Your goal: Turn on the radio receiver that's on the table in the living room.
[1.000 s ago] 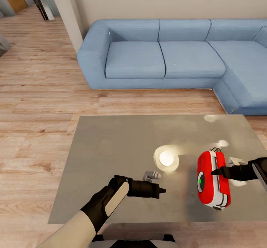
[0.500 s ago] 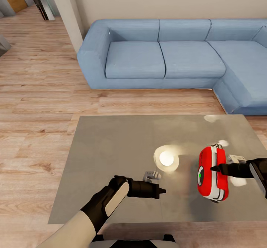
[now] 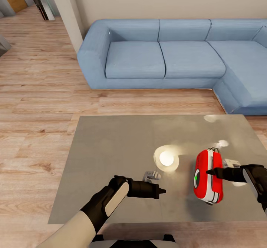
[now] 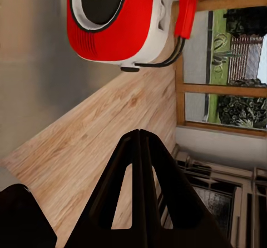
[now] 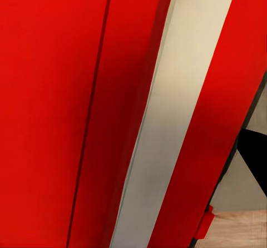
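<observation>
The red radio receiver (image 3: 207,177) with white trim is held up just above the right part of the glossy grey table (image 3: 111,159), its round dial showing a green light (image 3: 195,178). My right gripper's fingers are spread around part of the radio and hold it. In the right wrist view the radio's red shell and a white stripe (image 5: 167,120) sit very close. My left gripper (image 3: 158,191) hovers shut over the table's front middle, apart from the radio. In the left wrist view the left gripper (image 4: 139,134) points toward the radio (image 4: 117,25).
A blue sectional sofa (image 3: 167,55) runs behind the table and along the right. A bright lamp reflection (image 3: 166,159) lies mid-table. Light wood floor (image 3: 37,129) opens to the left. The table's front edge (image 3: 148,222) is close to my trunk.
My right gripper has carried the held radio a little left. The left arm has not moved.
</observation>
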